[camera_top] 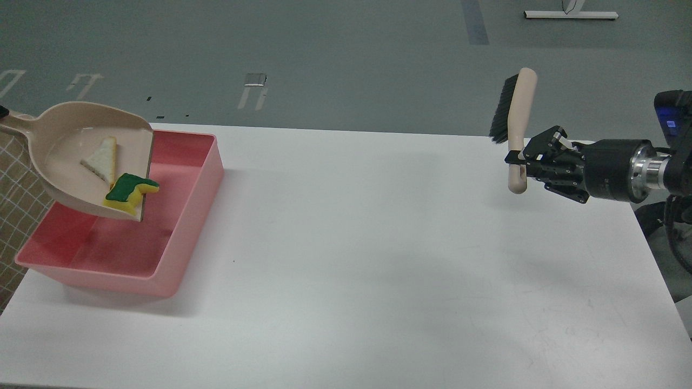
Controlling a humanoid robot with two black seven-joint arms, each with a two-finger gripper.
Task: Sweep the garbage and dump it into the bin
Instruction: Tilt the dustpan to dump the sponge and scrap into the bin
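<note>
A beige dustpan [65, 156] hangs tilted over the left part of the pink bin [184, 227], its lip pointing right and down. In it lie the garbage scraps: a white bread-like slice [101, 160] and a yellow sponge with a green top [130, 192] that rests at the lip, partly over the edge. The pan's handle runs off the left edge; my left gripper is out of view. My right gripper [520, 160] is shut on the handle of a beige brush [516, 127], held upright at the right with its black bristles facing left.
The bin stands at the back left of a white table [378, 259]. A tan checked cloth [16, 189] shows at the left edge. Grey floor lies beyond the table's far edge.
</note>
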